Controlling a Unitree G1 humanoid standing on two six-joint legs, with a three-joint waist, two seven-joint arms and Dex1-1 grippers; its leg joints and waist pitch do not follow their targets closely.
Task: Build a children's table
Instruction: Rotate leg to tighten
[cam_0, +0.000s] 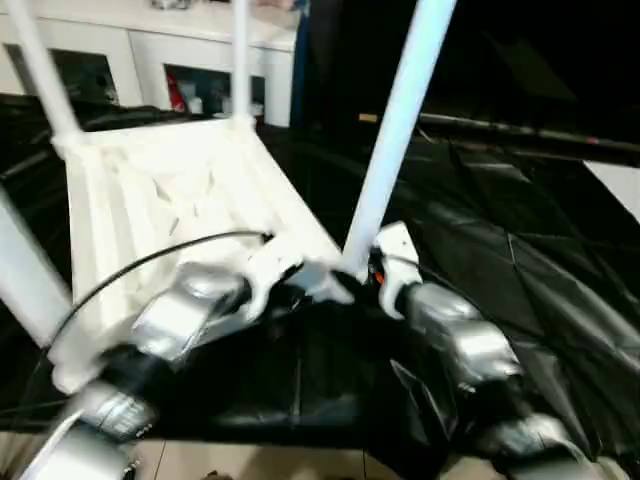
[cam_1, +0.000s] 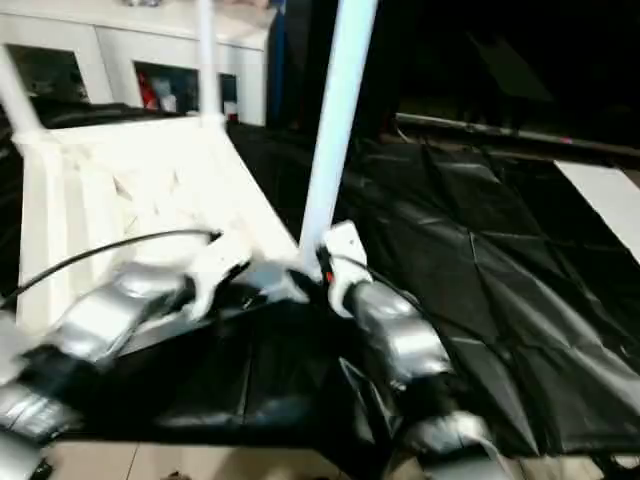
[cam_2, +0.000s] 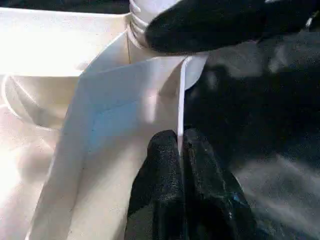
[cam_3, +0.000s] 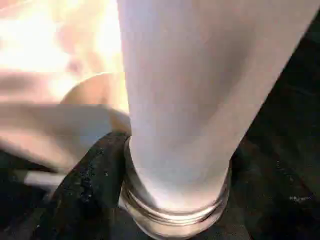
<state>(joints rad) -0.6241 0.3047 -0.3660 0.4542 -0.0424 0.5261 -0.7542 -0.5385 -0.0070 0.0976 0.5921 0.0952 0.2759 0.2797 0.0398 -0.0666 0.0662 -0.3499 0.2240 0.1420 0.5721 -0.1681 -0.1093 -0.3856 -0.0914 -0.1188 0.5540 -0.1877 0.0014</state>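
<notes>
Already the tabletop (cam_0: 180, 190) is lying upside down on the black-draped surface (cam_0: 520, 260) with legs standing; the left pincer (cam_2: 181, 150) is pinching its rim, the right pincer (cam_3: 165, 200) clamping the near leg (cam_0: 395, 140) at its socket.

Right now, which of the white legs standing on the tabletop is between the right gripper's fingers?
The near-right leg, at the tabletop corner closest to both grippers. The right gripper clasps its threaded base; the other legs stand untouched.

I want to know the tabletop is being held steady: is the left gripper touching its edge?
Touching. In the left wrist view the left gripper has its two black fingers pinched on the thin wall of the tabletop, no gap showing.
</notes>
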